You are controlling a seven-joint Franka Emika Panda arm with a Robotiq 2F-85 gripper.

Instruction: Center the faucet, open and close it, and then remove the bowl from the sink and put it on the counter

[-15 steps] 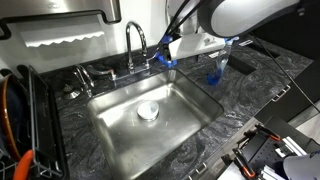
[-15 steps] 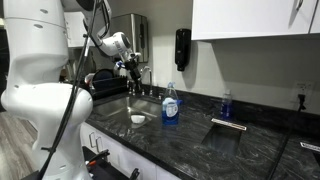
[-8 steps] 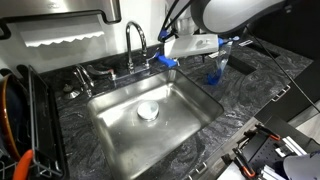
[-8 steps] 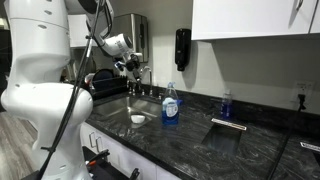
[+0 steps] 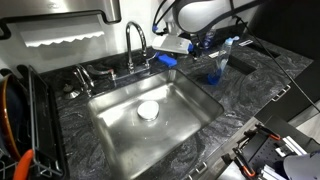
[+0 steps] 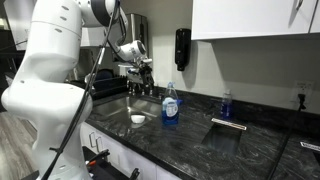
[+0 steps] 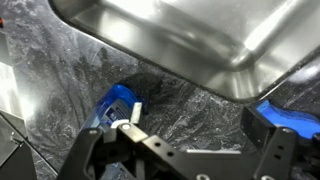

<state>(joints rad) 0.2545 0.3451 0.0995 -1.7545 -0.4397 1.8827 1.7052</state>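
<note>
gripper (image 5: 166, 58): jaws released and spread wide, nothing between them; the wrist view (image 7: 185, 160) shows only counter in the gap.
gripper position: over the counter beyond the sink's back right corner, between the faucet and the bottle, touching neither.
faucet (image 5: 129, 40): upright at the sink's back rim, spout arching toward the gripper.
bowl (image 5: 148, 110): on the sink floor near the middle, well apart from the gripper; also seen at (image 6: 138, 118).
sink (image 5: 190, 100): steel basin.
counter (image 5: 245, 85): dark veined stone.
bottle (image 6: 171, 105): blue, upright on the counter by the sink.

The arm (image 6: 55, 60) has bulky, rounded white segments, black cables (image 6: 65, 120) alongside, and a black gripper (image 7: 185, 158).
</note>
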